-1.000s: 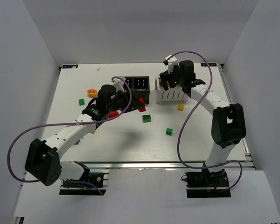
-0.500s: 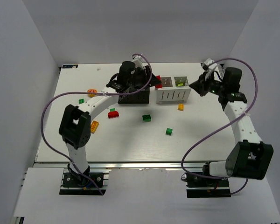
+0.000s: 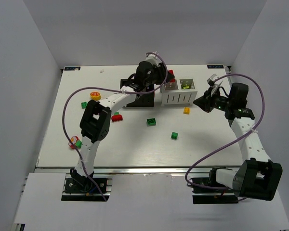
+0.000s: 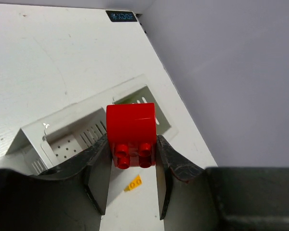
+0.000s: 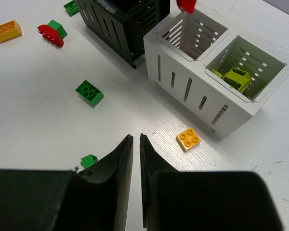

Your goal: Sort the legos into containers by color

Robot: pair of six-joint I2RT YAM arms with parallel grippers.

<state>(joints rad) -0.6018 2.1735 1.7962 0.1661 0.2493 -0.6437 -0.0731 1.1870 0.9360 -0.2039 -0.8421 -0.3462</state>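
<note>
Left jaws clench a red brick (image 4: 130, 127) above the white box (image 5: 183, 86), seemingly aimed at its empty compartment. Right jaws, all but closed on nothing, hover by a yellow brick (image 5: 189, 138).

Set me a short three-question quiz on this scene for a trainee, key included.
1. True or false: the left pincer grips a green brick.
2. Pick one. The bricks lying in the white container are: A red, B lime, C orange-yellow.
3. In a few words: where is the orange-yellow brick nearest that container?

Key
1. False: it grips a red brick.
2. B, the lime bricks, in one compartment; the other is empty.
3. On the table, just outside the container's wall.
</note>
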